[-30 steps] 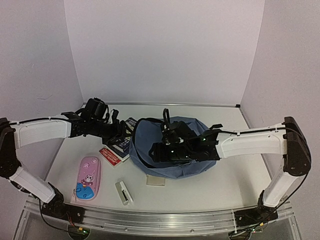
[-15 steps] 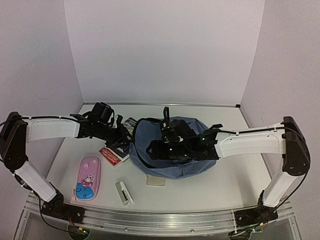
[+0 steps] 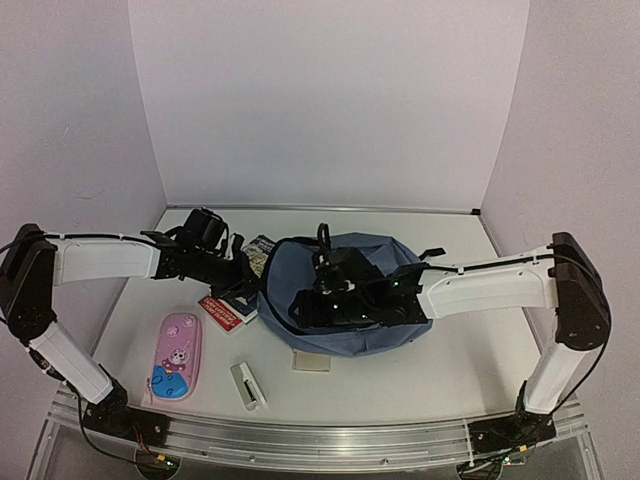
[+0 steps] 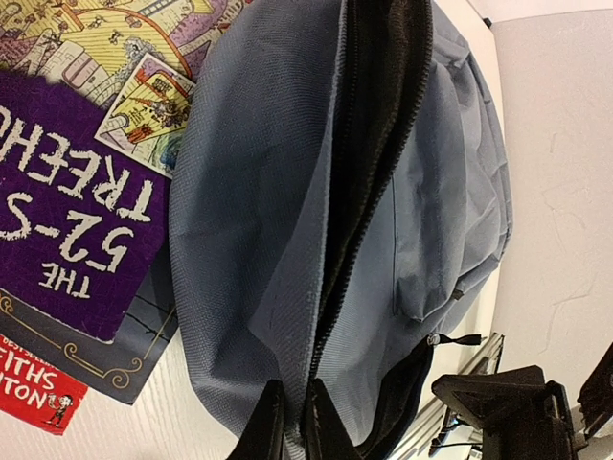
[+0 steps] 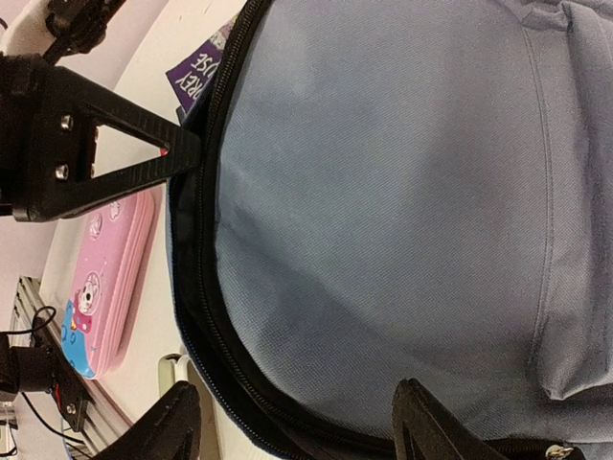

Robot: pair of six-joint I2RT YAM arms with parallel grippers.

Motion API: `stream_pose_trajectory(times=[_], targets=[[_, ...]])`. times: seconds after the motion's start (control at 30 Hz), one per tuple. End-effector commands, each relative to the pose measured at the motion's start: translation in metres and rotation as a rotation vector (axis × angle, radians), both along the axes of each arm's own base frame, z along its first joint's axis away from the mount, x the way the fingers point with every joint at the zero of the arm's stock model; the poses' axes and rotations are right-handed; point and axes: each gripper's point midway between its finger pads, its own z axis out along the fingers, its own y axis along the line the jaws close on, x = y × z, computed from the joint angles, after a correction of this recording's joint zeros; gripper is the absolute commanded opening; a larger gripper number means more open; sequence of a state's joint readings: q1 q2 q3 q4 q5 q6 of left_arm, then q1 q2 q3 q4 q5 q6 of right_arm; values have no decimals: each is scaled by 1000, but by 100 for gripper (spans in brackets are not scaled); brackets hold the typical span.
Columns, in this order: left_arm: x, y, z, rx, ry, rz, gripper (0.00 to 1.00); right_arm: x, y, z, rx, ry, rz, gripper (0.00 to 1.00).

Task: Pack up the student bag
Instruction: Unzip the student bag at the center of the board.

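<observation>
Jaws of our left gripper [image 4: 293, 424] are pinched nearly together on the black zip rim of the student bag [image 3: 292, 268], with a fold of the fabric caught between them. On our right gripper [image 5: 297, 388] the jaws stand wide apart over the blue cloth and clamp nothing.

**Position.** We find the bag lying flat near the middle of the desk [image 3: 430, 385], its zipped mouth partly parted and facing our left arm. A purple book [image 4: 77, 211] lies half under the bag's left edge. Nearer our bases we see a pink pencil case [image 3: 177, 357] and a small white item [image 3: 248, 385], both apart from the bag.

**Step in hand.** We judge this to be the opening of the main compartment: the left arm has the rim, and nothing has yet gone inside as far as we can see.

**Next move.** We expect the rim must be raised and drawn outward, gently, since soft cloth can slip from a narrow pinch. The right arm would then be free to fetch an item, probably the book, and slide it through the gap without dragging the bag along the desk.
</observation>
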State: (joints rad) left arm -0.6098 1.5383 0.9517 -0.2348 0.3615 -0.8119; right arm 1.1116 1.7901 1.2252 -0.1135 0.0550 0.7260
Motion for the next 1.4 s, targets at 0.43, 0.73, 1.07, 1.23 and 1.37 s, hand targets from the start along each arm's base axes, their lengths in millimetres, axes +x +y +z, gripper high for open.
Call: stream_pose_trajectory(times=[0.43,0.73,1.07,1.23,1.37], targets=[[-7,4,2,-22,-25,7,0,10,50,-18,-55,-98,84,72],[-10,6,-7,-10,-6,10,0,22,57,-41,-117,-134,59,78],[-9,17,-20,52,1,48,0,27,49,40,26,-203,-12,85],[-10,17,-25,43,6,52,0,39,47,43,33,-203,-80,84],[-11,16,-27,35,11,52,0,46,57,32,33,-183,-100,80]])
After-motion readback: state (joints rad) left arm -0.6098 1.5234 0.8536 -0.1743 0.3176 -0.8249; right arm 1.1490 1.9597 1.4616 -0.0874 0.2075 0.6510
